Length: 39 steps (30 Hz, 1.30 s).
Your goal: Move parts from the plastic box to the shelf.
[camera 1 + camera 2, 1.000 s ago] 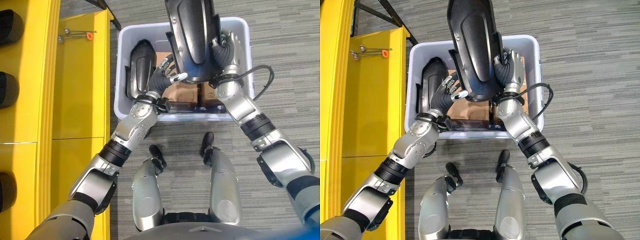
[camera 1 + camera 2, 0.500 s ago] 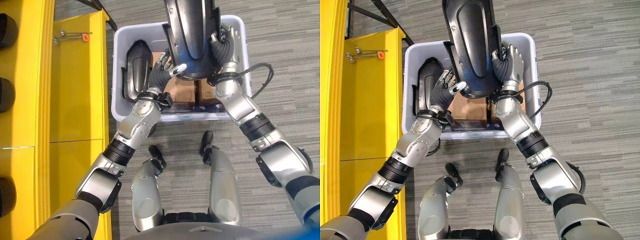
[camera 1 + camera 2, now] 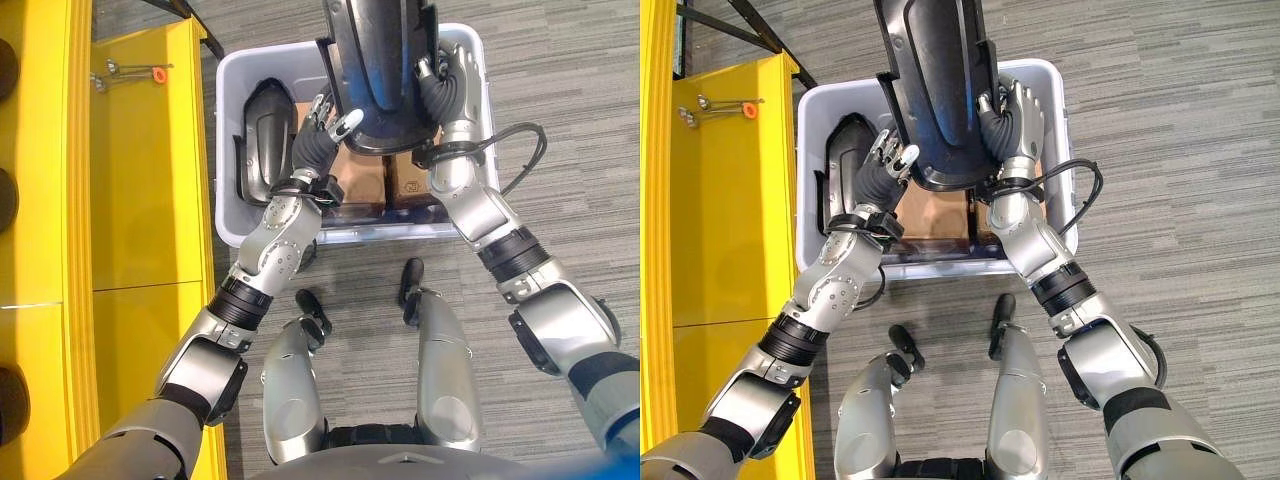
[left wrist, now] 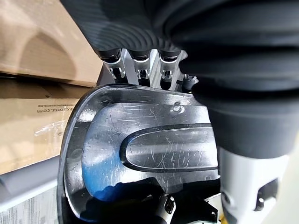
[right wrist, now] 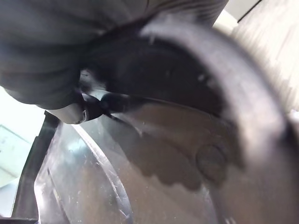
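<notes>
The right hand is curled around the right edge of a large black moulded part, its fingers wrapped over the rim, holding it lifted above the plastic box. The left hand meets the same part from the other side at its lower left edge; its fingers are nearly straight, tips against the underside rather than clamped round it, and the left wrist view shows them laid along the rim of the glossy part. The part stands above the box's middle and right side, its top end running past the far wall of the box and out of the top of the eye views. A second black part lies along the left wall inside the box, just beside the left wrist. Brown cardboard boxes lie on the box floor beneath the raised part. To the robot's left, close beside the box, stands the yellow shelf, with small metal tools on its far end. Striped grey carpet lies open to the right of the box.
</notes>
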### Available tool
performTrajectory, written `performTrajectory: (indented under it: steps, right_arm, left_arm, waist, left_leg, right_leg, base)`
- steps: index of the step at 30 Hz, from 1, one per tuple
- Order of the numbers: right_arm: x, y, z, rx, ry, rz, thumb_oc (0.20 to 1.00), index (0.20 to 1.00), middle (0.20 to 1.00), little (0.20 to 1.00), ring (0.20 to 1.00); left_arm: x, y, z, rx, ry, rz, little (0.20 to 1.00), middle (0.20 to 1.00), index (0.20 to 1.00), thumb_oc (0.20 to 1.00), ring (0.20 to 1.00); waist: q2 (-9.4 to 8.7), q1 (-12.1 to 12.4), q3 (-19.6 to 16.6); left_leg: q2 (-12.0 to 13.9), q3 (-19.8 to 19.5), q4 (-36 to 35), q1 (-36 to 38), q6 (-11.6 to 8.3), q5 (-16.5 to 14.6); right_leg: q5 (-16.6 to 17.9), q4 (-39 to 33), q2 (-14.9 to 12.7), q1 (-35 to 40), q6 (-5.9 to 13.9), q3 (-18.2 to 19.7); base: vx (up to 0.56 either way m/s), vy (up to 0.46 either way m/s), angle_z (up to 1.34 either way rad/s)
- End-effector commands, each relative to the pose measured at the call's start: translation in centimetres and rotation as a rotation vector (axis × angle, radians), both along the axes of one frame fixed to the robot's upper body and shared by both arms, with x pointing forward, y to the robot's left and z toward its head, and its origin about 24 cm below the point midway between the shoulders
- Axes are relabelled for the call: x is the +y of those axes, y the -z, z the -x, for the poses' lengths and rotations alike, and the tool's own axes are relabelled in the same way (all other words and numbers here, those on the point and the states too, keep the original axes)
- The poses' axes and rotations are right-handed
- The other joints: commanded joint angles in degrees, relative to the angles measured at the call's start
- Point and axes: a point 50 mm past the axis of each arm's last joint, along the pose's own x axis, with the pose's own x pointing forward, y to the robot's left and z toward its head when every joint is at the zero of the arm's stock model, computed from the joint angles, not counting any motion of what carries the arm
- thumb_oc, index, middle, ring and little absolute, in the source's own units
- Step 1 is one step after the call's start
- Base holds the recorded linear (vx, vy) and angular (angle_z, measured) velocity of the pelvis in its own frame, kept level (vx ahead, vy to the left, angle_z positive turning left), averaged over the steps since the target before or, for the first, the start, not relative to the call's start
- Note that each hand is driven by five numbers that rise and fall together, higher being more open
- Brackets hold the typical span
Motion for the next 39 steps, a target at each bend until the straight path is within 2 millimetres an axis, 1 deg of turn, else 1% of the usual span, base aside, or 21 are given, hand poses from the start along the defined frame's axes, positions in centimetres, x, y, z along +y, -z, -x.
performTrajectory:
  steps: [1, 2, 3, 9, 10, 11, 12, 13, 14, 15, 19, 20, 21, 25, 27, 31, 32, 35, 37, 38, 39]
  right_arm:
    - [6.7, -1.6, 3.6, -0.121, -0.32, 0.134, 0.2, 0.2, 0.2, 0.2, 0.2]
    - [7.1, -1.6, 3.9, -0.14, -0.333, 0.186, 0.2, 0.2, 0.2, 0.2, 0.2]
    - [7.5, -1.7, 4.2, -0.167, -0.346, 0.242, 0.2, 0.2, 0.2, 0.2, 0.2]
    - [8.3, -2.4, 5.0, -0.26, -0.38, 0.423, 0.2, 0.2, 0.2, 0.2, 0.2]
    - [8.4, -2.5, 5.1, -0.261, -0.384, 0.434, 0.2, 0.2, 0.2, 0.2, 0.2]
    - [8.3, -2.4, 5.1, -0.241, -0.392, 0.435, 0.2, 0.2, 0.2, 0.2, 0.2]
    - [8.3, -2.3, 5.0, -0.229, -0.396, 0.433, 0.2, 0.2, 0.2, 0.2, 0.2]
    - [8.3, -2.0, 4.9, -0.216, -0.403, 0.432, 0.2, 0.2, 0.2, 0.2, 0.2]
    - [8.3, -1.9, 4.9, -0.211, -0.408, 0.432, 0.2, 0.2, 0.2, 0.2, 0.2]
    - [8.2, -1.3, 4.7, -0.181, -0.416, 0.419, 0.2, 0.2, 0.2, 0.2, 0.2]
    - [8.1, -0.4, 4.6, -0.135, -0.42, 0.404, 0.2, 0.2, 0.2, 0.2, 0.2]
    - [8.0, 0.5, 4.4, -0.089, -0.416, 0.371, 0.2, 0.2, 0.2, 0.2, 0.2]
    - [8.0, 0.5, 4.4, -0.089, -0.416, 0.37, 0.2, 0.2, 0.2, 0.2, 0.2]
    - [7.5, 2.2, 4.0, 0.001, -0.396, 0.294, 0.2, 0.2, 0.2, 0.2, 0.2]
    - [7.0, 3.8, 3.6, 0.079, -0.396, 0.219, 0.2, 0.2, 0.2, 0.2, 0.2]
    - [5.9, 7.9, 3.4, 0.246, -0.369, 0.074, 0.2, 0.2, 0.2, 0.2, 0.2]
    - [5.4, 9.9, 3.4, 0.331, -0.362, 0.019, 0.2, 0.2, 0.2, 0.2, 0.2]
    - [4.5, 12.9, 3.6, 0.443, -0.336, -0.026, 0.2, 0.2, 0.2, 0.2, 0.2]
    - [3.9, 14.7, 4.0, 0.509, -0.307, -0.108, 0.2, 0.2, 0.2, 0.2, 0.2]
    - [3.9, 15.2, 4.1, 0.535, -0.316, -0.132, 0.2, 0.2, 0.2, 0.2, 0.2]
    - [3.5, 16.0, 4.3, 0.563, -0.294, -0.176, 0.2, 0.2, 0.2, 0.2, 0.2]
  left_arm:
    - [-3.8, -7.0, 3.6, -0.34, 0.233, 0.041, 0.959, 0.959, 0.959, 0.959, 0.959]
    - [-3.9, -6.7, 3.4, -0.313, 0.217, 0.02, 0.448, 0.448, 0.448, 0.448, 0.448]
    - [-4.1, -6.3, 3.0, -0.275, 0.213, -0.008, 0.2, 0.2, 0.2, 0.2, 0.2]
    - [-4.3, -5.4, 2.1, -0.209, 0.179, -0.071, 0.2, 0.2, 0.2, 0.2, 0.2]
    - [-4.3, -5.2, 2.0, -0.203, 0.177, -0.075, 0.2, 0.2, 0.2, 0.2, 0.2]
    - [-4.1, -5.0, 1.9, -0.195, 0.172, -0.079, 0.2, 0.2, 0.2, 0.2, 0.2]
    - [-4.1, -5.0, 1.9, -0.195, 0.172, -0.085, 0.2, 0.2, 0.2, 0.2, 0.2]
    - [-4.0, -4.8, 1.8, -0.195, 0.171, -0.094, 0.2, 0.2, 0.2, 0.2, 0.2]
    - [-3.9, -4.7, 1.8, -0.195, 0.171, -0.097, 0.2, 0.2, 0.2, 0.2, 0.2]
    - [-3.7, -4.5, 1.7, -0.186, 0.167, -0.088, 0.2, 0.2, 0.2, 0.2, 0.2]
    - [-3.4, -4.2, 1.7, -0.184, 0.164, -0.079, 0.2, 0.2, 0.2, 0.2, 0.2]
    - [-3.3, -4.1, 1.7, -0.18, 0.154, -0.064, 0.2, 0.2, 0.2, 0.2, 0.2]
    - [-3.3, -4.1, 1.8, -0.18, 0.154, -0.064, 0.2, 0.2, 0.2, 0.2, 0.2]
    - [-2.6, -4.4, 1.9, -0.231, 0.106, -0.048, 0.2, 0.2, 0.2, 0.2, 0.2]
    - [-2.0, -4.5, 2.1, -0.254, 0.068, -0.031, 0.2, 0.2, 0.2, 0.2, 0.2]
    - [-0.6, -4.5, 2.6, -0.29, -0.002, -0.005, 0.2, 0.2, 0.2, 0.2, 0.2]
    - [-0.1, -4.4, 2.8, -0.287, -0.027, -0.006, 0.2, 0.2, 0.2, 0.2, 0.2]
    - [0.3, -4.2, 2.8, -0.281, -0.05, -0.023, 0.2, 0.2, 0.2, 0.2, 0.2]
    - [0.3, -4.0, 2.8, -0.288, -0.041, -0.046, 0.2, 0.2, 0.2, 0.2, 0.2]
    - [0.3, -4.0, 2.8, -0.292, -0.06, -0.052, 0.2, 0.2, 0.2, 0.2, 0.2]
    - [0.3, -3.9, 2.8, -0.279, -0.038, -0.05, 0.2, 0.2, 0.2, 0.2, 0.2]
  waist:
    - [-0.43, -0.19, -2.12]
    - [-0.55, -0.24, -2.12]
    - [-0.65, -0.25, -2.12]
    - [-0.99, -0.01, -2.14]
    - [-1.0, 0.13, -2.15]
    - [-1.02, 0.24, -2.12]
    - [-1.1, 0.31, -2.16]
    - [-1.17, 0.35, -2.28]
    - [-1.2, 0.35, -2.2]
    - [-1.37, 0.43, -2.66]
    - [-1.56, 0.53, -3.53]
    - [-1.7, 0.57, -4.22]
    - [-1.71, 0.57, -4.2]
    - [-1.97, 0.75, -5.89]
    - [-1.98, 0.92, -6.73]
    - [-1.62, 1.31, -8.78]
    - [-1.39, 1.47, -9.81]
    - [-0.92, 1.44, -11.69]
    - [-0.43, 1.27, -12.96]
    - [-0.16, 1.2, -13.53]
    - [-0.09, 1.37, -14.17]
  left_leg:
    - [2.95, -3.69, -2.15, -0.27, -2.7, 0.06]
    - [2.98, -3.73, -2.06, -0.22, -2.75, 0.05]
    - [3.01, -3.79, -2.07, -0.04, -2.71, 0.08]
    - [2.77, -4.19, -2.37, 0.88, -2.66, 0.05]
    - [2.73, -4.25, -2.49, 1.02, -2.62, 0.18]
    - [2.76, -3.82, -2.97, 1.03, -1.91, 1.22]
    - [2.42, -4.45, -2.82, 1.75, -2.54, 0.13]
    - [2.33, -4.45, -2.89, 2.06, -2.47, 0.07]
    - [2.52, -3.86, -3.18, 1.87, -1.78, 1.09]
    - [2.34, -3.83, -3.48, 2.59, -1.71, 1.0]
    - [2.02, -3.92, -4.08, 3.73, -1.54, 1.0]
    - [1.72, -3.95, -4.77, 4.89, -1.42, 1.05]
    - [1.71, -3.94, -4.81, 4.95, -1.42, 1.07]
    - [0.86, -3.95, -6.48, 7.42, -1.13, 1.13]
    - [0.45, -4.0, -7.29, 8.77, -0.99, 1.2]
    - [-0.8, -5.36, -8.52, 10.61, -0.56, 1.12]
    - [-1.51, -6.35, -9.03, 11.22, -0.21, 1.06]
    - [-2.63, -8.93, -9.83, 11.48, 0.14, 1.41]
    - [-3.85, -11.95, -12.15, 11.79, 0.11, 2.78]
    - [-3.94, -12.8, -12.95, 11.67, 0.03, 3.46]
    - [-4.29, -14.24, -13.13, 11.54, -0.2, 3.73]
  right_leg:
    - [-4.8, 3.14, -6.71, 2.17, 9.83, 3.0]
    - [-4.81, 3.14, -6.62, 2.27, 9.84, 3.02]
    - [-4.88, 3.29, -6.59, 2.46, 9.87, 2.92]
    - [-5.02, 3.04, -6.32, 3.66, 10.05, 2.53]
    - [-4.84, 2.82, -6.14, 3.82, 10.0, 2.51]
    - [-3.88, 2.29, -5.81, 3.86, 9.47, 2.13]
    - [-4.88, 2.49, -5.93, 4.61, 10.03, 2.35]
    - [-4.89, 2.36, -5.89, 4.93, 10.01, 2.29]
    - [-3.92, 1.97, -5.7, 4.75, 9.44, 1.99]
    - [-3.95, 1.46, -5.73, 5.64, 9.4, 1.78]
    - [-4.04, 0.83, -5.5, 6.98, 9.31, 1.63]
    - [-4.23, 0.22, -5.41, 8.34, 9.22, 1.43]
    - [-4.22, 0.18, -5.4, 8.4, 9.22, 1.42]
    - [-4.53, -1.48, -5.14, 11.41, 9.08, 0.65]
    - [-4.55, -2.52, -5.08, 13.17, 8.93, 0.14]
    - [-4.95, -4.08, -4.53, 16.26, 8.63, 0.27]
    - [-5.57, -4.22, -4.06, 17.55, 8.25, 0.93]
    - [-8.01, -2.18, -1.81, 18.52, 6.86, 2.57]
    - [-9.84, -1.09, 1.14, 18.88, 5.55, 4.88]
    - [-9.93, -1.22, 2.22, 18.86, 5.1, 5.43]
    - [-11.41, -0.62, 3.23, 19.84, 3.97, 5.2]
  base:
    - [0.0, 0.0, 0.0]
    - [0.0, 0.0, 0.0]
    - [0.0, 0.0, 0.0]
    - [0.0, -0.005, 0.0]
    - [-0.08, -0.046, 0.01]
    - [0.0, 0.0, 0.0]
    - [0.0, 0.0, 0.0]
    - [0.0, 0.0, 0.0]
    - [-0.08, -0.042, 0.0]
    - [-0.07, -0.038, 0.01]
    - [0.0, 0.0, 0.0]
    - [0.0, 0.0, 0.0]
    - [0.0, 0.0, 0.0]
    - [0.0, 0.0, 0.0]
    - [-0.01, -0.006, 0.04]
    - [0.01, -0.039, 0.08]
    - [0.03, -0.109, 0.07]
    - [0.02, -0.123, 0.3]
    - [0.0, -0.125, 0.85]
    - [0.03, -0.136, 1.42]
    - [0.07, -0.153, 1.52]
